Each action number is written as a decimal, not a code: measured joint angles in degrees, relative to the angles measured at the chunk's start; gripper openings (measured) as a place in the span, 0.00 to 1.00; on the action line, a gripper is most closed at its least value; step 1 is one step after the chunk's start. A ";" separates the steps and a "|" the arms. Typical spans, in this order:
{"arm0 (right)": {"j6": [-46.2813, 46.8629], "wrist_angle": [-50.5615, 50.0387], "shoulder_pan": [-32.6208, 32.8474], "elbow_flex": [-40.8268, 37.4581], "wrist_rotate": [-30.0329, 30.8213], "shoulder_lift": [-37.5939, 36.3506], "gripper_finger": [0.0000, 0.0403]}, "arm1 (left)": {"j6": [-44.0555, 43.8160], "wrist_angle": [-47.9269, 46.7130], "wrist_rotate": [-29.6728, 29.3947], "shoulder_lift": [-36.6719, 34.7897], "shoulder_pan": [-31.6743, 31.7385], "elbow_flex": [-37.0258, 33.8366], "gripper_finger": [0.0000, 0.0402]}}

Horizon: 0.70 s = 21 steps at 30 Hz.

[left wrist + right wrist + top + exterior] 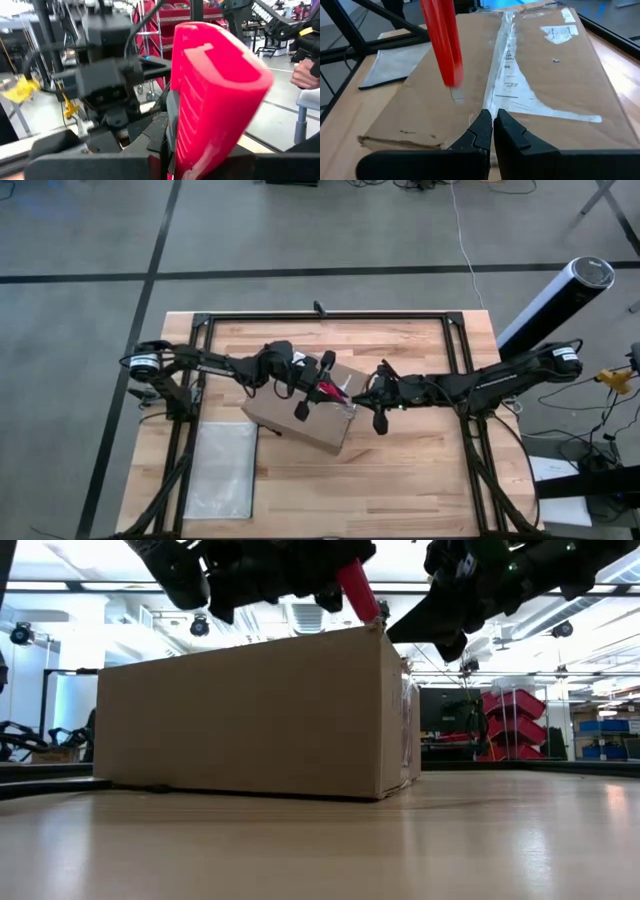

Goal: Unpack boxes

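Observation:
The brown cardboard box lies flat on the wooden table, its taped seam and white label facing up. My left gripper hovers over the box top, shut on a red utility knife. The knife's blade tip sits on the cardboard just beside the tape. My right gripper is shut and stands at the box's right end, right at the seam; in the low view it hangs by the box's upper corner. My left gripper pinches the red knife's handle between its two fingers, coming in level from the table's left. The knife slants down past the fingers, with its blade tip on the box top. My right gripper's shut fingertips lie at the end of the box top by the tape; I cannot tell whether they touch it.
A flat translucent pouch lies on the table near the front left, beside the box. A black frame rail runs round the table. Bare wood lies in front and to the right of the box.

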 joint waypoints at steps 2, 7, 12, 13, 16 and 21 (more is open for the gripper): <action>0.02 0.98 0.00 0.00 0.00 0.87 0.00 | -0.20 0.38 0.02 0.51 0.19 0.00 0.08; 0.51 1.11 -0.10 0.02 -0.02 2.76 0.00 | -0.46 0.43 -0.02 0.86 0.38 -0.01 0.08; 1.42 1.21 -0.62 0.04 0.00 4.28 0.00 | -0.29 0.25 -0.04 0.87 0.52 -0.08 0.08; 1.56 1.23 -0.73 0.05 0.00 4.45 0.00 | -0.27 0.16 -0.04 0.87 0.57 -0.10 0.08; 1.96 1.30 -1.07 0.08 0.00 4.95 0.00 | -0.21 -0.12 -0.06 0.87 0.71 -0.18 0.08; 2.64 1.42 -1.63 0.14 0.00 5.79 0.00 | -0.12 -0.59 -0.10 0.87 0.94 -0.32 0.08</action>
